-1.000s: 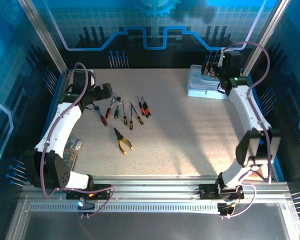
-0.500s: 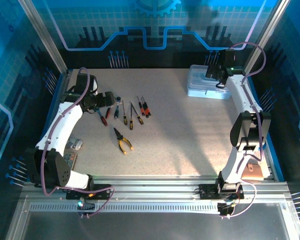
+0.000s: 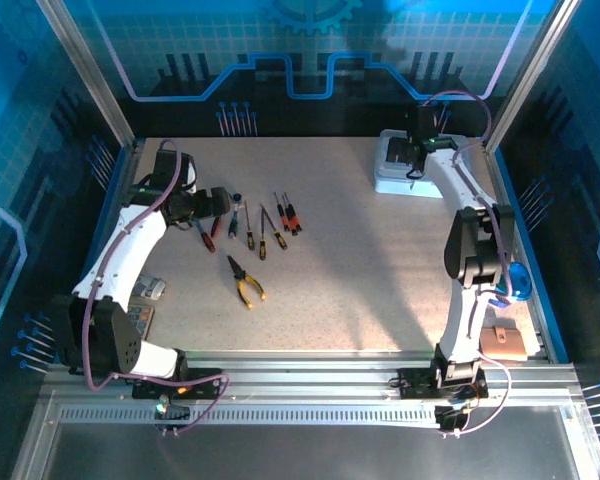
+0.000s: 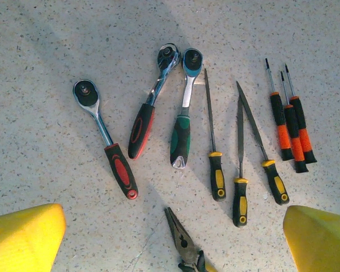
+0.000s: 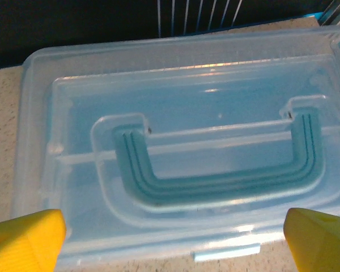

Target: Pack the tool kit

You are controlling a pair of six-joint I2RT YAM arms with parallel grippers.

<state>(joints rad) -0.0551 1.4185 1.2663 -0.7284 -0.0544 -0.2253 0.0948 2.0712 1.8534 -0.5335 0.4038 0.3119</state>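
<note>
box (image 5: 181, 141): your pale-blue translucent tool kit box sits at the far right corner of the table (image 3: 360, 270), with its clear lid (image 5: 73, 96) on and its handle (image 5: 215, 184) lying flat in its recess.
right gripper (image 5: 173, 238): jaws spread wide apart, hovering over the lid's front edge.
pliers (image 3: 245, 281): yellow-handled, lying on the table left of centre, nearer the arm bases than the tool row, well apart from the box.
orange screwdrivers (image 4: 292, 133): three lie side by side at the row's right end.
thin tools (image 4: 241, 170): three with yellow-and-black handles, just beside the screwdrivers.
ratchets (image 4: 141, 124): three lie at the row's left end.
left gripper (image 3: 212, 203): jaws spread wide apart, hovering over the row and gripping none of it.
</note>
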